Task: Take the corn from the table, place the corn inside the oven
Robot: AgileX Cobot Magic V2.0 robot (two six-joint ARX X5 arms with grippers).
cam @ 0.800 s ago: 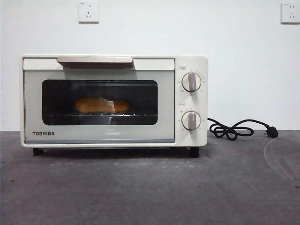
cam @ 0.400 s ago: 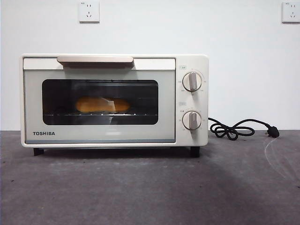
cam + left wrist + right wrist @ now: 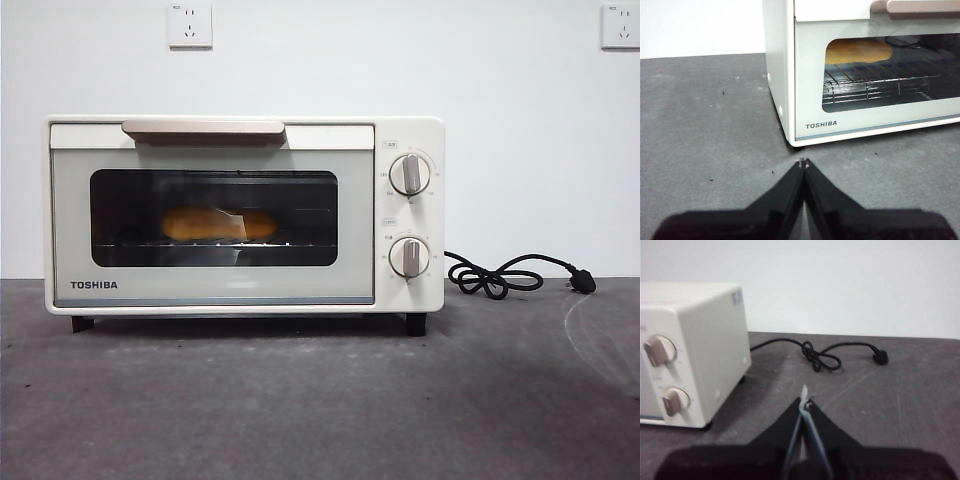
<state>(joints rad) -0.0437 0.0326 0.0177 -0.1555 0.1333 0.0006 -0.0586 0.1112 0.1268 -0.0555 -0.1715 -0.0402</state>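
The cream-white TOSHIBA oven point(image 3: 243, 214) stands on the dark grey table point(image 3: 320, 400) with its glass door closed. Through the glass the yellow-orange corn point(image 3: 218, 224) lies on the wire rack inside; its end also shows in the left wrist view as the corn point(image 3: 858, 51) behind the door. My left gripper point(image 3: 803, 162) is shut and holds nothing, hovering over the table off the oven's TOSHIBA-logo corner point(image 3: 790, 140). My right gripper point(image 3: 804, 401) is shut and empty, over the table beside the oven's knob end point(image 3: 695, 350). Neither arm shows in the front view.
A black power cord point(image 3: 505, 275) with its plug lies coiled on the table beside the oven's knob side, also seen as the cord point(image 3: 822, 356) in the right wrist view. Two knobs point(image 3: 409, 174) sit on the oven's front. Wall sockets point(image 3: 190, 24) are behind.
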